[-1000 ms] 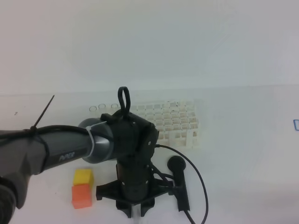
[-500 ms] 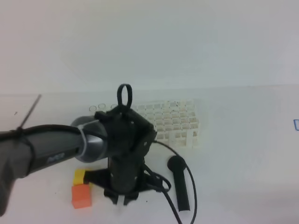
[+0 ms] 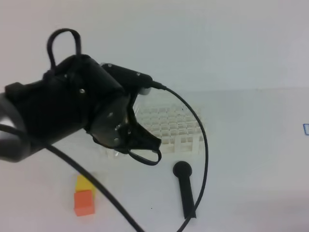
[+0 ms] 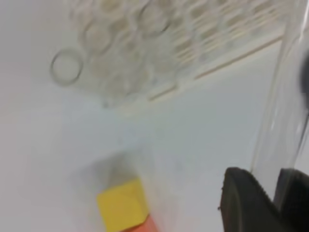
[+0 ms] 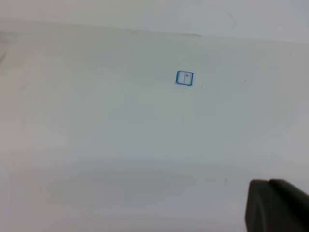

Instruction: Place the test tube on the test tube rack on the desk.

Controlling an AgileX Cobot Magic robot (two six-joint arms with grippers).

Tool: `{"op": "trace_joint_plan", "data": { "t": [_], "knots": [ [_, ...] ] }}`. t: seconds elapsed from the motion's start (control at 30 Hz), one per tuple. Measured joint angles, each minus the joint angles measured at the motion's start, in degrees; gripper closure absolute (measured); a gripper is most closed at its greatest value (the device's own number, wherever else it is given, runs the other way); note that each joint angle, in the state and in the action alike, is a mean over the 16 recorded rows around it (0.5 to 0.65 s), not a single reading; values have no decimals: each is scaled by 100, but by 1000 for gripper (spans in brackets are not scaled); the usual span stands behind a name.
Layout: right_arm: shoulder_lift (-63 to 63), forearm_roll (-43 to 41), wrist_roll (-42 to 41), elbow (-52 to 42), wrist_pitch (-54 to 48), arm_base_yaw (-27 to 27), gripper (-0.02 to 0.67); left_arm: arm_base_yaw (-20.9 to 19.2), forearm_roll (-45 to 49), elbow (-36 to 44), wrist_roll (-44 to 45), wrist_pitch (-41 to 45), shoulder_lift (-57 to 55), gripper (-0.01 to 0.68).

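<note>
In the left wrist view my left gripper (image 4: 273, 182) is shut on the transparent test tube (image 4: 282, 96), which runs up from between the dark fingers (image 4: 244, 198) along the right edge. The white test tube rack (image 4: 212, 34) lies ahead of it, blurred, with several round tube rims (image 4: 66, 66) beside its left end. In the high view the left arm (image 3: 72, 111) is raised close to the camera. It hides the tube and the left part of the rack (image 3: 181, 128). Of the right gripper only a dark finger (image 5: 275, 208) shows, above the bare white desk (image 5: 96, 121).
A black round-headed stick (image 3: 185, 188) lies on the desk in front of the rack. A yellow cube (image 3: 85, 182) and an orange cube (image 3: 84, 203) stand at the front left; the yellow one also shows in the left wrist view (image 4: 123, 205). A small blue square mark (image 5: 184, 78) is on the desk.
The left arm has lifted from the desk beside the cubes and swung up and back toward the rack, now close to the camera. The black stick, cubes and rack have stayed put.
</note>
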State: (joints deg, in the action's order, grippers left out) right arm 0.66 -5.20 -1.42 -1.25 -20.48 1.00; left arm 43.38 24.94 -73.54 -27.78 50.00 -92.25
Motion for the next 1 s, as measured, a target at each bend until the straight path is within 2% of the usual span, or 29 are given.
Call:
{"op": "trace_joint_plan", "data": {
  "t": [0.17, 0.4, 0.7, 0.83, 1.0],
  "knots": [
    [0, 204, 98, -9, 141, 0, 650, 0, -216, 94, 566, -595, 527, 562],
    [0, 1323, 473, -29, 760, 0, 650, 0, -522, 666, 894, -1894, 1298, 562],
    [0, 2825, 532, -45, 1478, 0, 650, 0, -1266, 2224, 921, -3984, 2137, 562],
    [0, 3032, 266, -45, 1530, 0, 650, 0, -1616, 2923, 920, -4714, 2359, 563],
    [0, 3088, -160, -44, 1537, 0, 650, 6, -1861, 3636, 908, -5207, 2529, 563]
  ]
}}
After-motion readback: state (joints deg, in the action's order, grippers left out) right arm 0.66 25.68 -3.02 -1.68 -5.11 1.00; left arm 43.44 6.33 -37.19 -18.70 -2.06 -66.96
